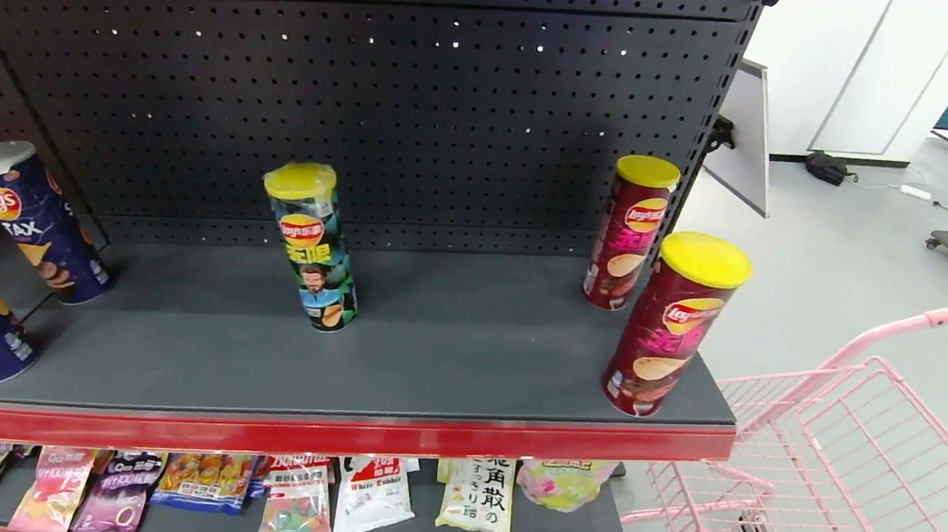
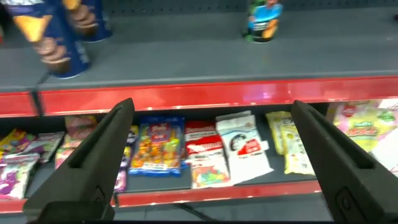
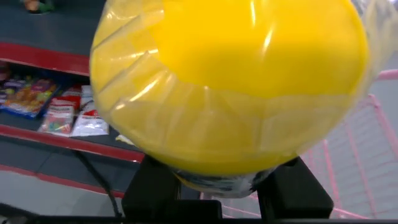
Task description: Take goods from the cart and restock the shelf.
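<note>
While the right gripper (image 3: 227,190) pinches a chip can (image 3: 230,81) between its two black fingers (image 3: 292,193), that can's yellow lid, wrapped in clear film, sits close up against the wrist camera. Past the can, the right wrist view shows the lower shelf (image 3: 68,140) with a few snack bags (image 3: 62,115) on one side and the pink wire of the cart (image 3: 373,130) on the other, so the can is held in the air out in front of the shelving. The left gripper (image 2: 212,104) is spread wide, holding nothing. It faces the red front edge of the upper shelf (image 2: 186,96), with the lower shelf's snack bags beyond it.

On the upper shelf five cans stand upright. Two dark blue cans (image 1: 33,219) are at the left end, one behind the other, the front one near the edge. A green can (image 1: 312,245) with a yellow lid stands alone near the middle, well apart from the rest. Two maroon cans (image 1: 633,232) with yellow lids stand at the right end: one is back by the pegboard (image 1: 367,122), the other is just beside it toward the front, close to the shelf's front corner. Below, snack bags lie in a row along the lower shelf. The pink cart stands on the floor to the right of the shelving.
</note>
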Motion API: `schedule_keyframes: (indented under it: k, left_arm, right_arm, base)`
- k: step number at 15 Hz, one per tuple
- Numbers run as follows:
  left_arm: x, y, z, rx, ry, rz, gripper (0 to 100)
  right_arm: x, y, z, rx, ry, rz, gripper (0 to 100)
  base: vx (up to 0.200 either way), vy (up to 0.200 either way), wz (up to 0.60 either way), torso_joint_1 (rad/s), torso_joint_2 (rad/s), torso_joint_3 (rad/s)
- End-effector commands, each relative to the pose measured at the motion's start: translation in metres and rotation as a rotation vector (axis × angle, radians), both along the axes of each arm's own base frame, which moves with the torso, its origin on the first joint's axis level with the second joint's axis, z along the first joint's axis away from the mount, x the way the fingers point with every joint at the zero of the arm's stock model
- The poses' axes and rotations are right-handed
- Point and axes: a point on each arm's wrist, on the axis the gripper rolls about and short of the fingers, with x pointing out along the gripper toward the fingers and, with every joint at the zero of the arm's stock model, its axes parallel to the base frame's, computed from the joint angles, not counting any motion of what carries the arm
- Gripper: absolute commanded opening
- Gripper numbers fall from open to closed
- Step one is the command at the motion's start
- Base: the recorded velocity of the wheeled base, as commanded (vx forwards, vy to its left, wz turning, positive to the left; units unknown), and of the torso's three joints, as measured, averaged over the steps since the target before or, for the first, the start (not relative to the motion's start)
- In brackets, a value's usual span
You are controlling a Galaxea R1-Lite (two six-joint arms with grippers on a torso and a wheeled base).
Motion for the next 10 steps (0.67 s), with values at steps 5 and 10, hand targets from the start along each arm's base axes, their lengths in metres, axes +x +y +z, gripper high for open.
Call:
schedule_keyframes:
  k: [5,10]
  left_arm:
    - [0.0001,0.0,0.0,0.0,0.002,0.0,100]
    - [0.0001,0.0,0.0,0.0,0.002,0.0,100]
  right_arm:
    - [0.0051,0.0002,0.0039,0.003,0.032,0.042,0]
    - [0.0059,-0.0021,0.0036,0.01,0.04,0.101,0]
  base:
    - [0.0,0.2,0.0,0.0,0.0,0.002]
    - [0.0,0.16,0.0,0.0,0.0,0.003]
